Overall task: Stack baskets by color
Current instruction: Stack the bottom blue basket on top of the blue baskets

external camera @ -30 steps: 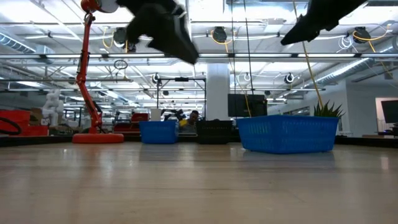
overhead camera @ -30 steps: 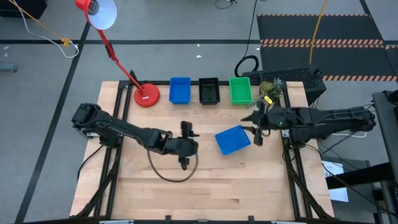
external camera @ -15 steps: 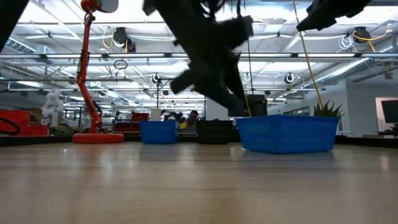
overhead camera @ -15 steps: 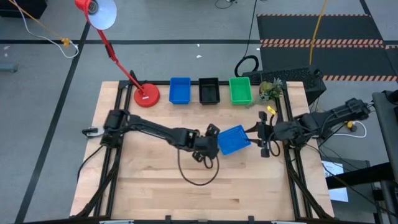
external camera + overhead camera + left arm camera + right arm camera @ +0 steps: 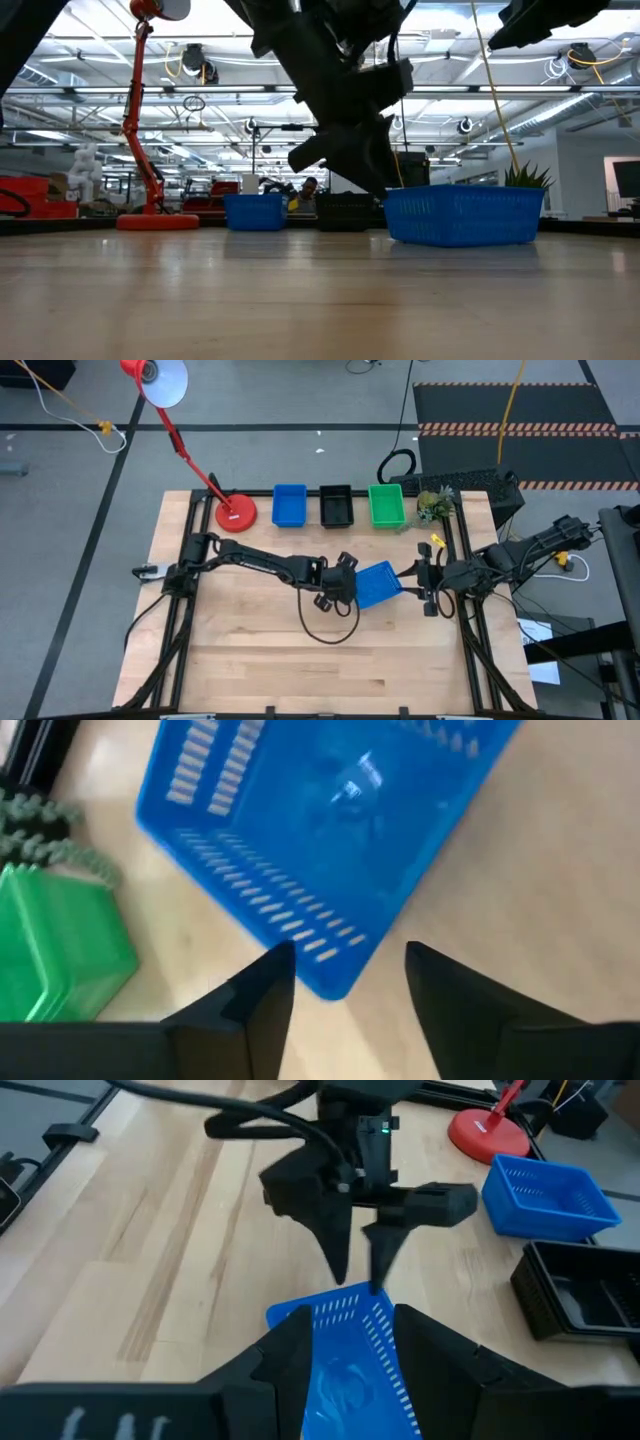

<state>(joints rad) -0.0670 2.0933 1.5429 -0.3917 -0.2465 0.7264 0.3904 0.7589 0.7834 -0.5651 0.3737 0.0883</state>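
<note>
left claw [image 5: 340,975] gapes at the loose blue basket's [image 5: 378,584] corner; right claw [image 5: 345,1355] open, held well above the basket.

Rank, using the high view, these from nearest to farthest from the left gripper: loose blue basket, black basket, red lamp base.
1. Loose blue basket, right at the left gripper.
2. Black basket, back row, middle.
3. Red lamp base, back left.
</note>
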